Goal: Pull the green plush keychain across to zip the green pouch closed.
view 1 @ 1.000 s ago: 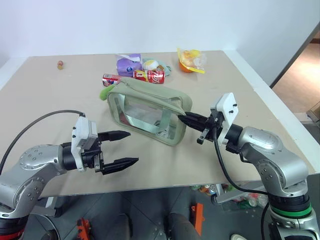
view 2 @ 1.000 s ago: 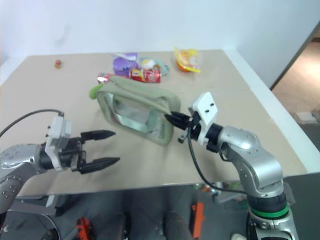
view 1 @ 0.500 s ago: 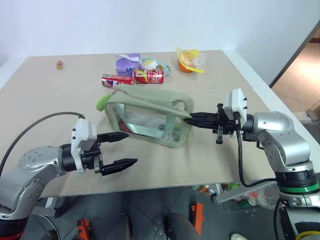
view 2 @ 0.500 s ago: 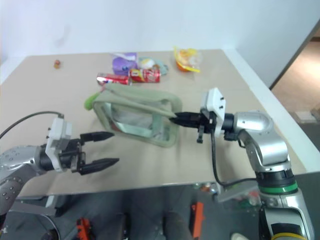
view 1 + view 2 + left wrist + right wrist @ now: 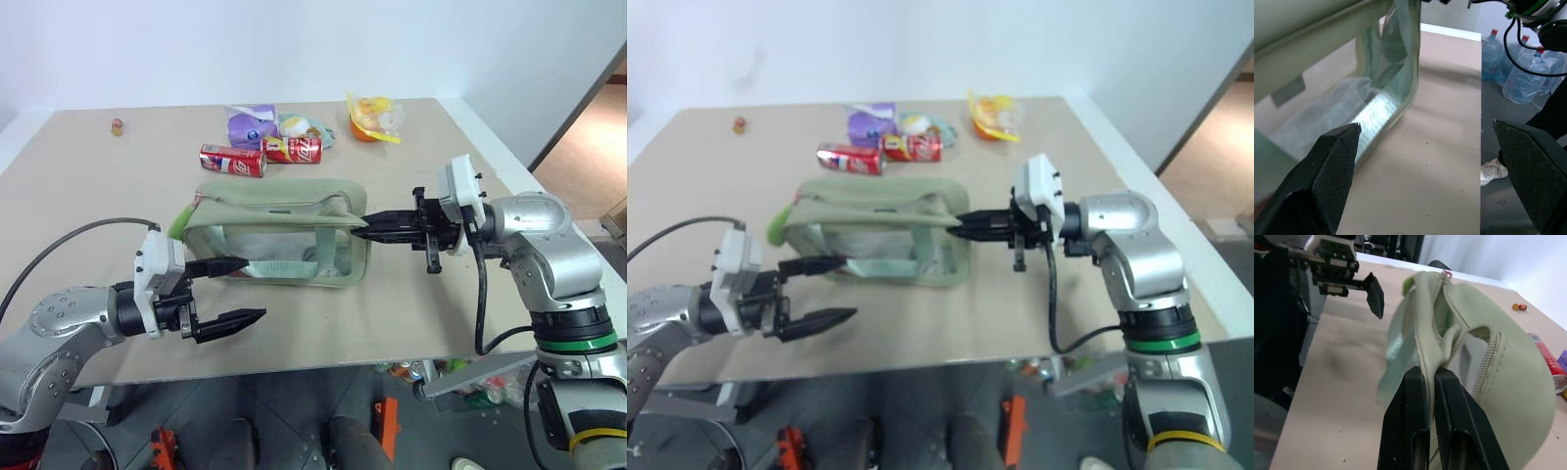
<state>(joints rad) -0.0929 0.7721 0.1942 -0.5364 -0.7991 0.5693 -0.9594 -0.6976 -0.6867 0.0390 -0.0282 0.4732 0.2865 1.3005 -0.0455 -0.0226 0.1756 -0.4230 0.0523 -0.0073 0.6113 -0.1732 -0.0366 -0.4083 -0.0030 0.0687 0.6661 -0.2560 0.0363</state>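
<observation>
Left eye view shows grippers and cans close round the sage-green boxy fabric pouch with its clear window [image 5: 279, 240], which sits mid-table. My right gripper [image 5: 361, 225] pinches the pouch's end flap; my left gripper [image 5: 235, 292] hangs spread beside it. Right wrist view reveals the open zipper. The lime-green plush keychain [image 5: 177, 223] now sits nearer my left (pouch swung round).

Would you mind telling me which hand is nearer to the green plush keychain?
Left. The left hand hovers open just in front of the green pouch, below the green plush keychain at its left end. The right hand pinches the pouch's far right end.
</observation>
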